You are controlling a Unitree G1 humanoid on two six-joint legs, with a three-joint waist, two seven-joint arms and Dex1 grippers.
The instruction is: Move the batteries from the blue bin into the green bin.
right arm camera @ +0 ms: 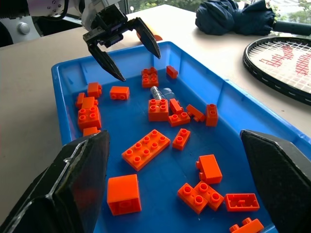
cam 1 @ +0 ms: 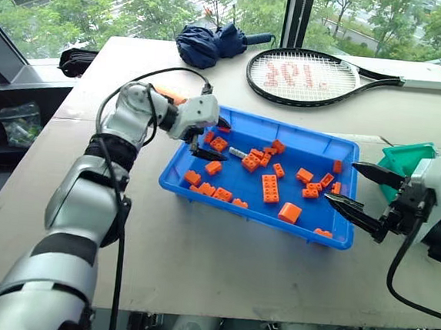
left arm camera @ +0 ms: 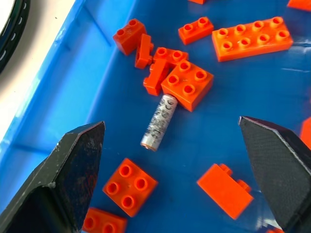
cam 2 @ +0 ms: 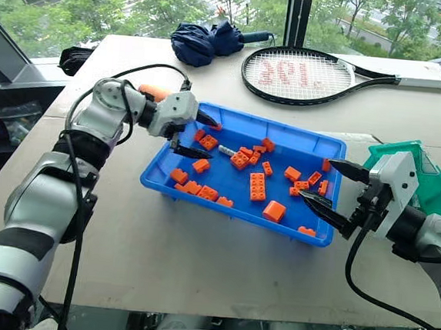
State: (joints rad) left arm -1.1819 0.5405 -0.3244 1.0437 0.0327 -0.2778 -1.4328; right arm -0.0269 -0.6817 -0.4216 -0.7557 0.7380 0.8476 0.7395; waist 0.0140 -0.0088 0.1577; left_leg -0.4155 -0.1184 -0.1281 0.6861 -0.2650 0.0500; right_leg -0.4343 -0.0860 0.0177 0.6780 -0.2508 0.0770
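Note:
The blue bin [cam 1: 256,215] sits mid-table, strewn with orange bricks. One battery [left arm camera: 159,122] lies on its floor near the far left corner, one end against an orange brick [left arm camera: 187,83]; the battery [cam 1: 238,152] also shows from the head. My left gripper [cam 1: 216,139] hangs open over the bin's left end, pointing down at the battery, which lies between and beyond its fingers, untouched. At the bin's right end, my right gripper [cam 1: 342,183] stands open and empty, aimed across the bin. The green bin [cam 1: 405,159] stands just behind the right gripper.
A tennis racket [cam 1: 313,77] and a folded navy umbrella [cam 1: 212,44] lie at the back of the table. An orange cylinder [cam 1: 169,95] peeks out behind my left wrist. A black bag [cam 1: 78,61] rests off the table's far left corner.

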